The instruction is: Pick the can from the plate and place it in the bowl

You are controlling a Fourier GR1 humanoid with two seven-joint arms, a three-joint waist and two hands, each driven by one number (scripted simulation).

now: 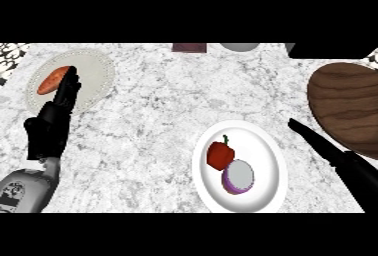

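A purple can [238, 177] with a pale top stands on the white plate [255, 140] at the lower middle, touching a red bell pepper [219, 154] on its left. The brown wooden bowl [347, 107] sits at the right edge, up and to the right of the plate. My right hand [332, 152] reaches in from the lower right with straight fingers. Its tips are just off the plate's upper right rim, between plate and bowl, and it holds nothing. My left hand [50, 122] rests open at the left, fingers up.
A grey plate [92, 75] with an orange sweet potato [53, 81] lies at the upper left, partly behind my left fingers. Along the back edge are a maroon object [189, 47], a grey cup [240, 46] and a black object [328, 50].
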